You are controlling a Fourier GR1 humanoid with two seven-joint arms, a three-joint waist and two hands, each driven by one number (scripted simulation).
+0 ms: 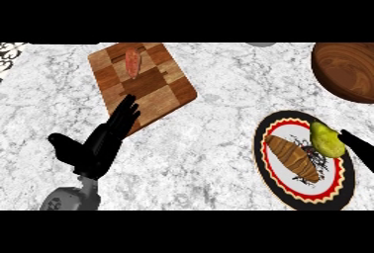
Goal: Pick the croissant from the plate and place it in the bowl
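Speckled marble counter [219, 123], ridged croissant [292, 158] on scalloped plate [272, 184], wooden bowl [347, 69]

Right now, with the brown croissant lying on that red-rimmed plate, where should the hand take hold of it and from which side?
Probably across the middle of the brown striped croissant, its thickest part, coming from above. It lies flat and diagonal on the red-rimmed round plate, with the yellow-green pear close by its upper right side, so a sideways approach looks crowded.

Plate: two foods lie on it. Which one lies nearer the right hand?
The yellow-green pear, at the plate's right edge beside the right hand; the brown croissant lies farther left.
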